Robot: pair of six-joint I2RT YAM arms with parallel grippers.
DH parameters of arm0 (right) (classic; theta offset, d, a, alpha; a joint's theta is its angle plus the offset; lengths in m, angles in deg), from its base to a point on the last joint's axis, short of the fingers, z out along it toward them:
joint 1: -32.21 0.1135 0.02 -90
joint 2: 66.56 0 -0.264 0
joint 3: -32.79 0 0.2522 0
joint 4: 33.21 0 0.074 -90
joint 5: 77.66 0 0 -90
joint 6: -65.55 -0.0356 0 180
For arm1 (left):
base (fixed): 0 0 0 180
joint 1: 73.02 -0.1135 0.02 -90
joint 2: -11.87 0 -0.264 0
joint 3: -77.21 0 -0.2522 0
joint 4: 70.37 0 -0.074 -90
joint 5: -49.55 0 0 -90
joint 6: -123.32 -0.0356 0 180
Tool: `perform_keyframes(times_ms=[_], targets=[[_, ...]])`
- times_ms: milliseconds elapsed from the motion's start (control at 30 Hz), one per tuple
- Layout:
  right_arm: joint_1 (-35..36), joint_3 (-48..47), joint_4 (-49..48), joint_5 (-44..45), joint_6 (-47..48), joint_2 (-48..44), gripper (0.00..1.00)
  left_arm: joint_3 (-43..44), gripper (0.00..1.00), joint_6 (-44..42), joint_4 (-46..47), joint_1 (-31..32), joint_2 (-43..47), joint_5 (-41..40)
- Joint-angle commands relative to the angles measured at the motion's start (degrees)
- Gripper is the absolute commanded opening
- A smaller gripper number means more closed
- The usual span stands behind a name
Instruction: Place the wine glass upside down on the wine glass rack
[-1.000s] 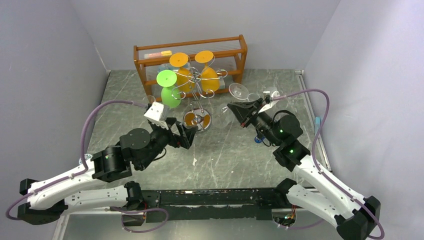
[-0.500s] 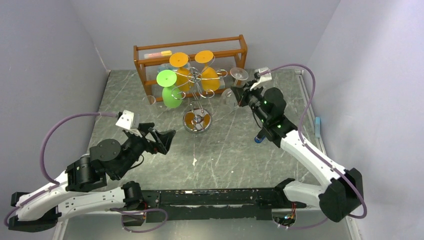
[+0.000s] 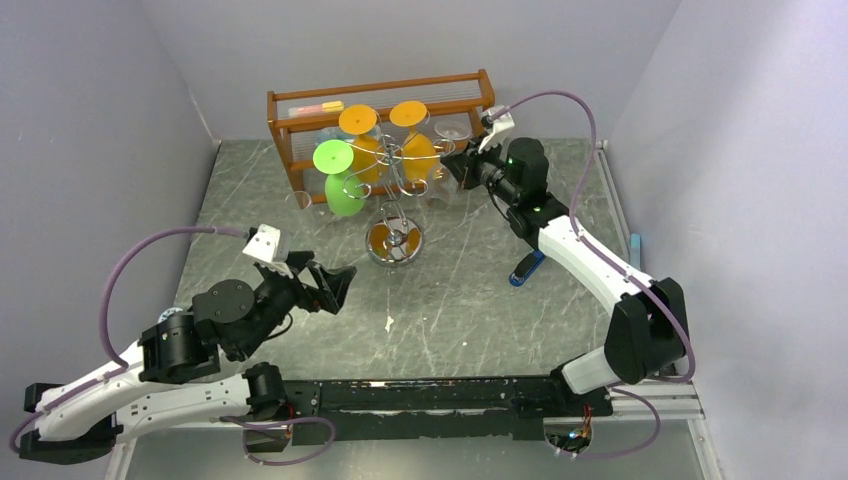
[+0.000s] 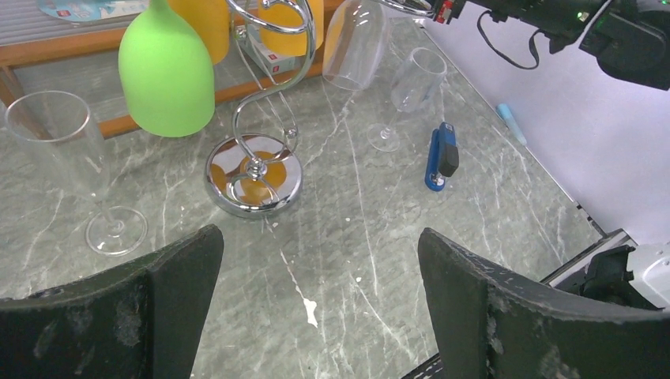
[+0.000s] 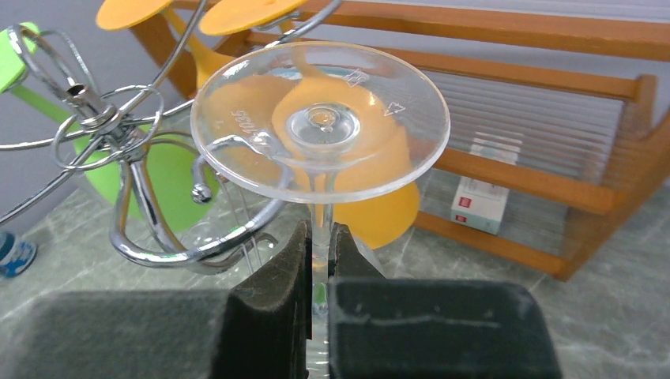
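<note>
I log: wine glass (image 5: 320, 126) clear, glossy; wine glass rack (image 4: 253, 185) polished metal wire; table (image 3: 450, 300) matt, marbled; shelf (image 3: 380, 92) smooth wood.

Your left arm (image 3: 190, 340) is raised and folded at the near left, with the wrist aimed forward and to the right. The left fingers (image 4: 506, 316) stand spread wide with nothing between them. Your right arm (image 3: 590, 262) reaches far forward and is raised, its wrist pointing left. The right fingers (image 5: 269, 316) are pinched together on the stem of the wine glass (image 5: 320, 150).
</note>
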Motion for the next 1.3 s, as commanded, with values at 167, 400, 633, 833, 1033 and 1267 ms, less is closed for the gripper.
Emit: perform_keyframes(times_ms=[167,400,633,833,1033,1267], targets=[[-1.2,-5.5,0.7,-13.3,2.3,2.5,0.0,-1.0,0.96,0.0,1.3,0.3,-1.2,1.3],[-1.5,-6.5,1.0,-19.0,4.1,4.5,0.0,-0.5,0.97,0.3,1.4,0.3,-2.3,0.9],[-1.5,-7.6,1.9,-22.5,6.5,5.1,0.0,-1.0,0.97,0.3,1.4,0.3,-2.3,0.2],[-1.5,-8.5,3.3,-24.1,8.4,5.4,0.0,-1.4,0.96,0.1,1.5,0.3,-2.6,-0.1],[-1.6,-6.0,-1.2,-20.9,8.8,4.2,0.0,-1.5,0.97,0.0,1.5,0.3,-2.9,-0.2],[-1.5,-2.4,-6.9,-15.9,12.6,3.2,0.0,-1.6,0.97,0.2,1.2,0.3,-3.1,-0.4]])
